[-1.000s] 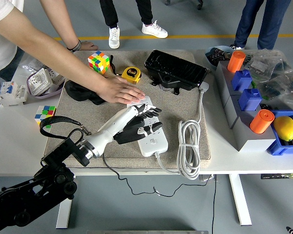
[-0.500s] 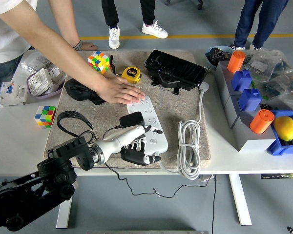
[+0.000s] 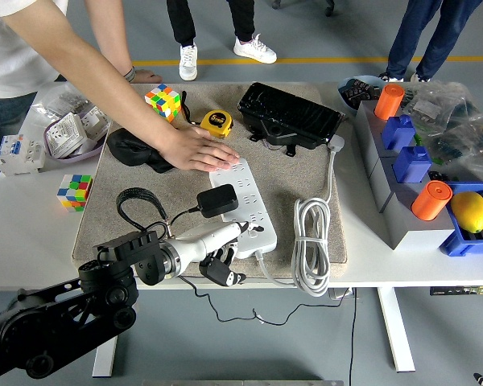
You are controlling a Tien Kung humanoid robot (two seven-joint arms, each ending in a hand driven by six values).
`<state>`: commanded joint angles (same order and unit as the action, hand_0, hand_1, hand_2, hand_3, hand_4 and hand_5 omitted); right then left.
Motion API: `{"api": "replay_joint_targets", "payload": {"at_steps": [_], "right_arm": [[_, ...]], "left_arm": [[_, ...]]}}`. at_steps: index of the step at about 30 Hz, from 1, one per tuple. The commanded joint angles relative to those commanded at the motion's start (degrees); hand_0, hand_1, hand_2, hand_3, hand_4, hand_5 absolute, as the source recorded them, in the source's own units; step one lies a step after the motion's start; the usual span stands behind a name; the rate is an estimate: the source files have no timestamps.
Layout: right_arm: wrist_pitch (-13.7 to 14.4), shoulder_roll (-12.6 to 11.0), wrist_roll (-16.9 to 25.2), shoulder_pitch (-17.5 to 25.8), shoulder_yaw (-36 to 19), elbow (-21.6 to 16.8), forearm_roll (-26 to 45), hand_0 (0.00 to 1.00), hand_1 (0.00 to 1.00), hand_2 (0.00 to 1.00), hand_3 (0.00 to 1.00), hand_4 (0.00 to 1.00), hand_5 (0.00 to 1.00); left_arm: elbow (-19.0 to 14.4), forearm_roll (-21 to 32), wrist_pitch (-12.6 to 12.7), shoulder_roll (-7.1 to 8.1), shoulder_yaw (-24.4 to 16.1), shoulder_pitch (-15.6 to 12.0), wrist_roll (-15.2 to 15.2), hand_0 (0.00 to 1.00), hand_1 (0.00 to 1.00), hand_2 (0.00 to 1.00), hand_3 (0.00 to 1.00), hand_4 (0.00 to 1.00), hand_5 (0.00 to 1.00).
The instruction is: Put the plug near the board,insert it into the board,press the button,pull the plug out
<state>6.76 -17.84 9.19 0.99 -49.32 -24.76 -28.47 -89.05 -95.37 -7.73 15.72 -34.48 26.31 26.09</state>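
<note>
Person's hand pins the power strip, plug seated

A person's hand (image 3: 200, 153) presses the power strip (image 3: 243, 209) at its far end on the mat (image 3: 282, 177). The black plug (image 3: 219, 199) sits in it. My left hand (image 3: 217, 259), fingers curled and holding nothing, hangs at the tabletop's near edge.

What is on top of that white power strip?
A black plug sits on the power strip, and a person's hand presses its far end. The sockets beneath them are covered.
</note>
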Motion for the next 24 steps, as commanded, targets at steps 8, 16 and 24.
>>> {"api": "replay_joint_targets", "payload": {"at_steps": [8,16,24], "right_arm": [[0.01,0.08,0.03,0.1,-0.12,-0.01,-0.03,0.599,0.599,0.549,0.548,0.79,0.284],[0.03,0.18,0.07,0.15,-0.43,-0.01,-0.08,0.599,0.598,0.549,0.548,0.79,0.284],[0.05,0.32,0.11,0.17,-0.7,0.01,-0.07,0.6,0.598,0.549,0.548,0.79,0.284]], "left_arm": [[1.77,-0.52,-1.12,-0.3,0.44,0.37,1.11,0.056,0.117,0.18,0.948,0.767,0.002],[2.37,-0.68,-1.41,-0.24,0.52,0.38,1.65,0.057,0.121,0.184,0.937,0.735,0.002],[2.36,-0.63,-2.11,-0.03,0.6,0.21,2.2,0.057,0.121,0.185,0.931,0.722,0.002]]}}
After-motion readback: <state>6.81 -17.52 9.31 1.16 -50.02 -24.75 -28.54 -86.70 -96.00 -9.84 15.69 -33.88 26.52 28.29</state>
